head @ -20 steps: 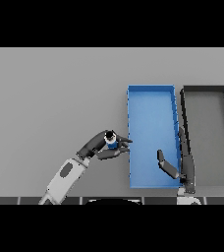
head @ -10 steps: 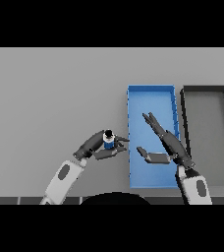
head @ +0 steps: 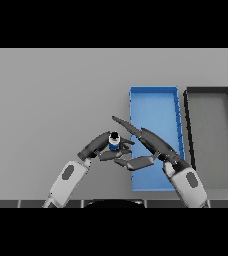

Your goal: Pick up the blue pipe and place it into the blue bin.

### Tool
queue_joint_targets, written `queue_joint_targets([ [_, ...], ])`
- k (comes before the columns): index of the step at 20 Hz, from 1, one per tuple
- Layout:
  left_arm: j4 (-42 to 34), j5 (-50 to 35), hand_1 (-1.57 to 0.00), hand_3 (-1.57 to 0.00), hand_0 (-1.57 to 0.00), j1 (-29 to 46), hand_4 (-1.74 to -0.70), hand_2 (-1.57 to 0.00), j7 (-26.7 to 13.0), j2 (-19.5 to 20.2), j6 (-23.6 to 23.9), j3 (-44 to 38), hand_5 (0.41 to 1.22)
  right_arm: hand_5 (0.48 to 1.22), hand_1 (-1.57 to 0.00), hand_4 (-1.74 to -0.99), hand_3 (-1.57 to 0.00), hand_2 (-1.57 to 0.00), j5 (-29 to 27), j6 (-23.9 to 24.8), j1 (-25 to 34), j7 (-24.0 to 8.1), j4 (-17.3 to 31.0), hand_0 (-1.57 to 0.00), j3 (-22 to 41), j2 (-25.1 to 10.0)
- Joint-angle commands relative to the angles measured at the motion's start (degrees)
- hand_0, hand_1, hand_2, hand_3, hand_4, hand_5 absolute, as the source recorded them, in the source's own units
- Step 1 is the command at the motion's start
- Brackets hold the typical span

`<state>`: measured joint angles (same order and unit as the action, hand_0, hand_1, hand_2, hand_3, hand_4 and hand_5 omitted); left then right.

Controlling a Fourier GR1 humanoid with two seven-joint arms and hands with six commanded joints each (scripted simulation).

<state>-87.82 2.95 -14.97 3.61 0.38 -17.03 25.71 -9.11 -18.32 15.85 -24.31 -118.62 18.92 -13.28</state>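
The blue pipe (head: 114,144), short and upright with a dark top, stands just left of the blue bin (head: 153,90). My left hand (head: 99,146) comes in from the lower left and has its fingers curled round the pipe. My right hand (head: 157,144) reaches leftward across the bin's near half. It is open: its straight fingers (head: 128,126) point past the pipe's far side and its thumb (head: 140,162) lies on the near side. The pipe sits between the two hands; I cannot tell if the right hand touches it.
A black bin (head: 209,90) stands directly right of the blue bin, their long sides almost touching. Grey table stretches to the left and behind the bins.
My right hand has come up from the lower edge and swung left over the blue bin to the pipe. The left hand and pipe have barely moved.
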Motion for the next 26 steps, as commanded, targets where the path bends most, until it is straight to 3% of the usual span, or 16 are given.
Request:
queue_joint_targets([
  [1,0.15,-0.69,-1.57,-1.57,-1.57,-0.28,-1.46,-1.57,-0.59,-0.37,-0.49,-0.60,1.221,0.551,0.00,-1.242,0.00,-0.05,-0.30,0.08,2.32,-1.77,0.71,0.00,0.44,0.50],
  [5,0.09,-0.43,-1.57,-1.57,-1.57,0.00,-1.47,-1.57,-0.65,-1.44,-1.34,-1.63,1.221,0.526,-0.03,-1.196,0.00,-0.08,0.32,-0.95,7.35,-5.37,4.14,-0.02,2.03,1.74],
  [8,-0.61,1.20,-1.57,-1.57,-1.57,0.98,-1.47,-1.57,-0.19,-0.67,-1.92,-2.15,1.221,0.507,-0.06,-1.192,-0.01,-0.11,0.25,-1.91,10.40,-5.59,7.54,-0.03,2.09,2.92],
  [9,0.00,1.35,-1.57,-1.57,-1.57,0.08,-1.47,-1.57,-1.81,-1.15,-1.81,-2.77,1.221,0.497,-0.11,-1.204,-0.04,-0.17,-0.04,-2.57,11.92,-6.06,8.55,-0.07,2.06,3.06],
  [11,-0.45,1.28,-1.57,-1.57,-1.57,0.91,-1.52,-1.57,-0.95,-1.23,-2.72,-2.97,1.221,0.485,-0.36,-1.278,-0.24,-0.38,-0.20,-3.23,13.54,-5.83,10.21,-0.32,2.40,4.00],
  [12,-0.45,1.40,-1.57,-1.57,-1.57,0.68,-1.56,-1.57,-3.97,-1.71,-2.78,-2.71,1.221,0.489,-0.53,-1.331,-0.40,-0.54,-0.61,-3.65,14.30,-5.87,10.95,-0.51,2.26,4.19],
  [14,-1.75,2.09,-1.57,-1.57,-1.57,0.93,-1.62,-1.57,-5.12,-1.48,-2.75,-2.63,1.221,0.518,-0.88,-1.467,-0.76,-0.91,-0.80,-3.87,14.55,-5.18,11.27,-0.88,2.48,4.66],
  [17,-0.99,1.43,-1.57,-1.52,-1.57,1.44,-1.68,-1.57,-3.19,-2.93,-3.24,-3.17,1.221,0.650,-1.22,-1.581,-1.02,-1.23,-2.08,-2.73,14.70,-5.33,12.06,-1.22,2.75,6.69],
  [18,-0.53,1.30,-1.57,-1.53,-1.57,1.74,-1.69,-1.57,-2.41,-3.43,-3.40,-3.51,1.221,0.765,-1.29,-1.606,-1.10,-1.30,-2.07,-2.08,14.52,-4.37,12.71,-1.29,3.15,7.21],
  [19,-0.72,1.45,-1.57,-1.50,-1.57,1.49,-1.70,-1.57,-4.32,-3.89,-3.84,-3.91,1.221,0.856,-1.34,-1.628,-1.19,-1.35,-2.04,-1.99,13.88,-1.42,13.17,-1.34,3.66,6.81],
  [21,-0.91,1.21,-1.57,-1.46,-1.57,1.77,-1.71,-1.57,-5.35,-4.62,-5.08,-4.28,1.221,0.987,-1.43,-1.665,-1.30,-1.43,-1.55,-0.94,14.07,-0.47,12.90,-1.43,4.90,6.18],
  [26,-0.87,3.18,-1.57,-1.43,-1.57,1.33,-1.73,-1.57,-5.80,-5.42,-7.06,-6.09,1.221,1.144,-1.52,-1.716,-1.48,-1.53,0.20,-0.21,13.14,6.53,13.09,-1.52,6.38,4.57],
])
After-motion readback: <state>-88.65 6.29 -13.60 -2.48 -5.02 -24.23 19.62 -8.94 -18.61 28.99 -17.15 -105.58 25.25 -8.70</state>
